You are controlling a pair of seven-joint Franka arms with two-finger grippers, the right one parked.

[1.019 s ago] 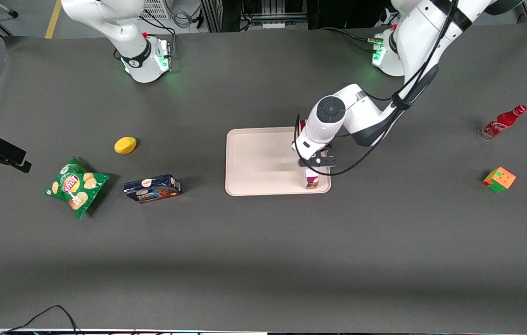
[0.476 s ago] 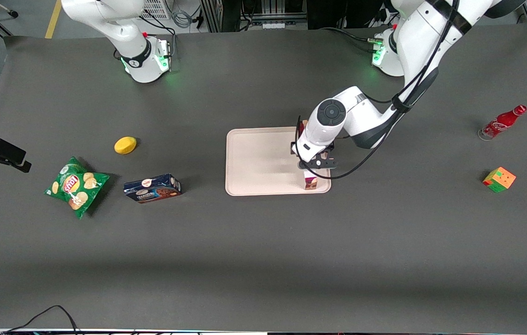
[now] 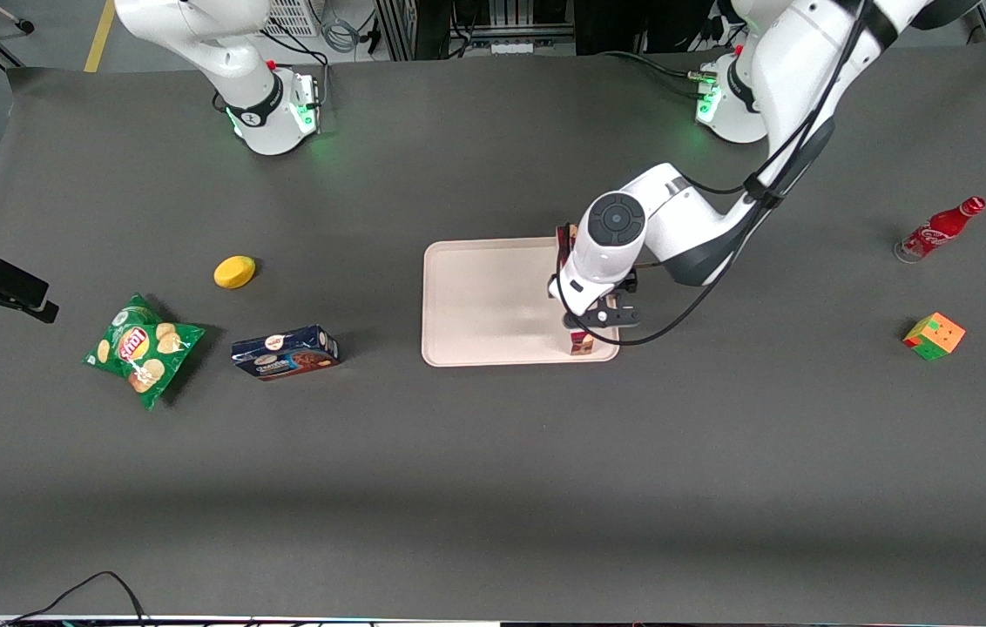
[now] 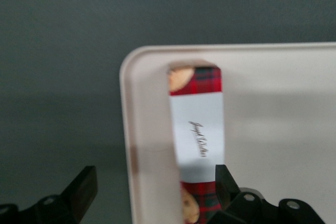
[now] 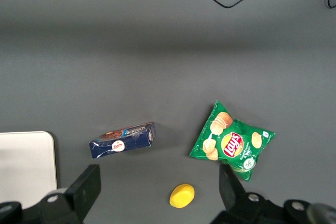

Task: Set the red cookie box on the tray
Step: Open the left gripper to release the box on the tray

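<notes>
The red cookie box (image 3: 582,342) lies on the pale tray (image 3: 484,300), along the tray's edge toward the working arm's end of the table. Most of it is hidden under the wrist in the front view; only its two ends show. In the left wrist view the red cookie box (image 4: 197,124) shows its white label band and plaid ends inside a rounded corner of the tray (image 4: 283,103). My gripper (image 3: 599,317) hangs just above the box, open, its fingers (image 4: 224,182) spread wide and holding nothing. The gripper (image 4: 155,174) straddles the tray's rim.
A dark blue cookie box (image 3: 284,352), a green chips bag (image 3: 143,348) and a yellow round object (image 3: 234,272) lie toward the parked arm's end. A red bottle (image 3: 939,229) and a coloured cube (image 3: 934,336) sit toward the working arm's end.
The working arm's wrist has drifted slightly nearer the front camera over the box. The red cookie box has stayed in place on the tray.
</notes>
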